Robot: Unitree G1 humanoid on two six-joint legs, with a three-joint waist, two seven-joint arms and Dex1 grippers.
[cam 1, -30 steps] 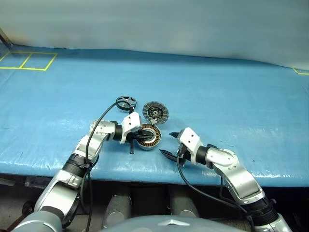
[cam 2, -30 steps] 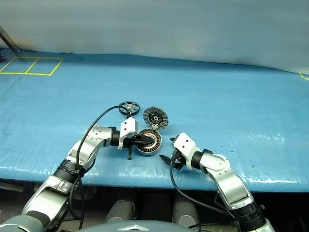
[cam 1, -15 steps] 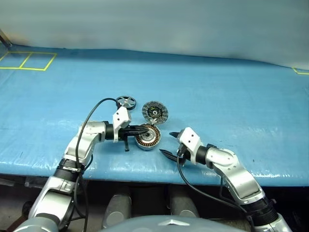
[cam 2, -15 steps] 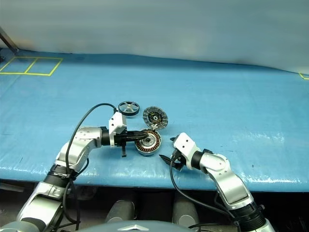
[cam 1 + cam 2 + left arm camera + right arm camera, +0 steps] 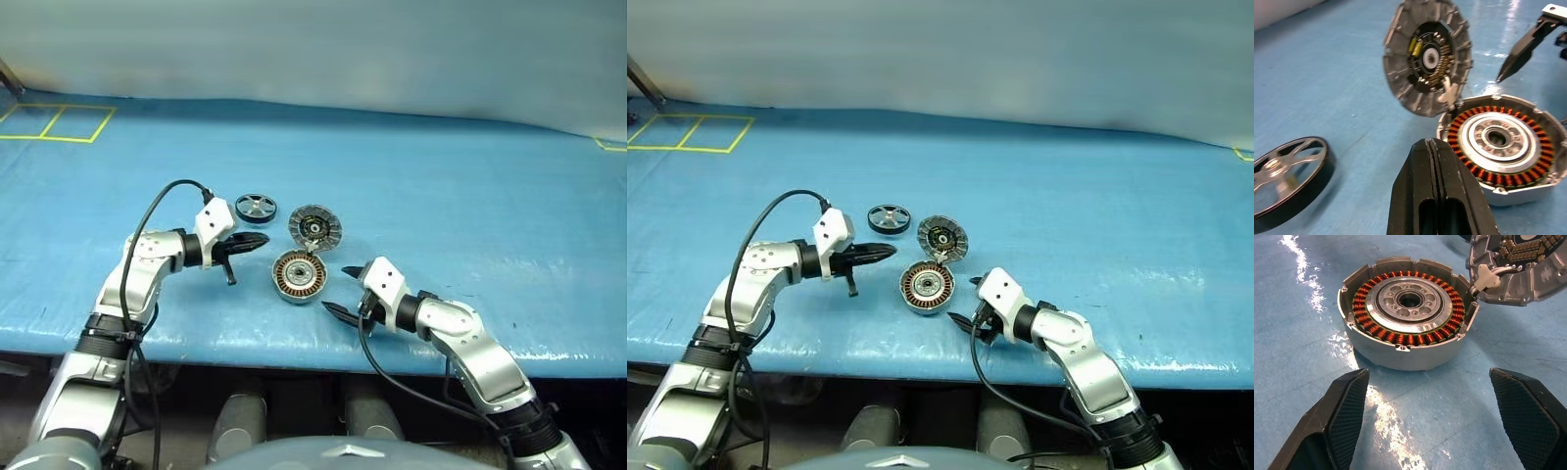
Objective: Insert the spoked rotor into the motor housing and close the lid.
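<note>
Lying open just ahead of the spread right gripper (image 5: 340, 290), round silver-grey motor housing (image 5: 299, 275) shows copper windings, ribbed grey lid (image 5: 314, 226) raised behind. Black-rimmed spoked rotor (image 5: 256, 207) rests beside the empty, pressed-together left gripper (image 5: 261, 238).

Even light is falling from overhead; glare is streaking the blue desk (image 5: 1298, 264); the spoked rotor (image 5: 1288, 181) is blurring.

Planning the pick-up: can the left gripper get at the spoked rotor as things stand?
Probably yes. The spoked rotor lies flat on bare mat just beyond the left gripper, nothing between them, but its fingers are shut and must open first.
</note>
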